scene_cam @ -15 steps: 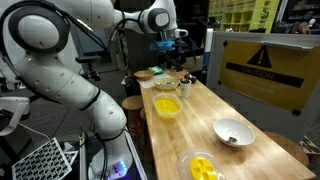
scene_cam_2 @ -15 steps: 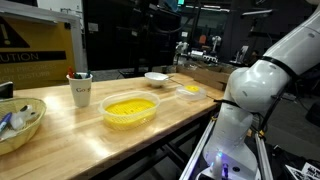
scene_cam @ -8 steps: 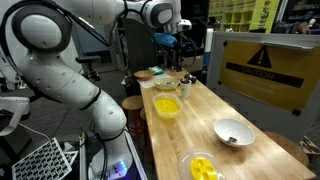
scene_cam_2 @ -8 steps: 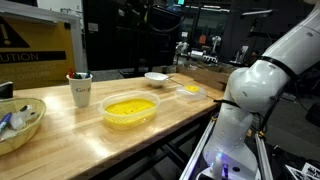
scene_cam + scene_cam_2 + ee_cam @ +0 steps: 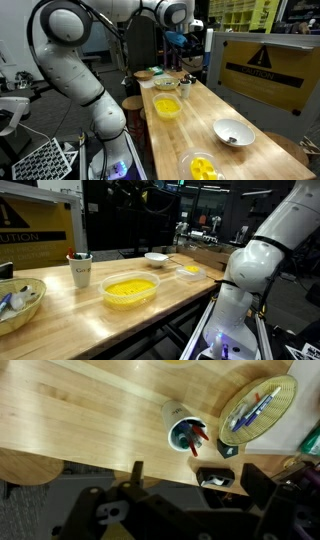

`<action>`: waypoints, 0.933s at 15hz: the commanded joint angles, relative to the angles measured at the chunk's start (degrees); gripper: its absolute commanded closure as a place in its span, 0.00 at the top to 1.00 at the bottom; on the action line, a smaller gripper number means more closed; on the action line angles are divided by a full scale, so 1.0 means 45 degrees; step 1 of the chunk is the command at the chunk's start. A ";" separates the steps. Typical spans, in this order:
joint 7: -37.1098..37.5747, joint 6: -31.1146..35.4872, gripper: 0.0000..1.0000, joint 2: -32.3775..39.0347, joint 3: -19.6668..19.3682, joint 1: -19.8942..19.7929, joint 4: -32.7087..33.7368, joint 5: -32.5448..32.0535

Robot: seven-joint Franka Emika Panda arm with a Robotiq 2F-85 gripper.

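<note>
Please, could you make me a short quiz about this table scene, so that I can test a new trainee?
1. True or false: the black gripper holds the white cup with pens.
2. What fills the round clear plastic bowl in the middle of the light wooden table? A) blue pens B) yellow contents C) nothing
3. How many containers on the table hold yellow contents?

Key:
1. False. The gripper hangs open, high above the table.
2. B
3. Two: the bowl and a small clear tub.
</note>
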 commanded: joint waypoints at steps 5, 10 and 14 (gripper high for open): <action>0.1437 -0.0639 1.00 0.2234 0.0453 -0.0446 0.2031 -0.0914; 0.1329 -0.1486 1.00 0.3127 0.0709 -0.0272 0.2650 -0.1363; 0.1209 -0.1977 1.00 0.3716 0.0997 -0.0193 0.2851 -0.1638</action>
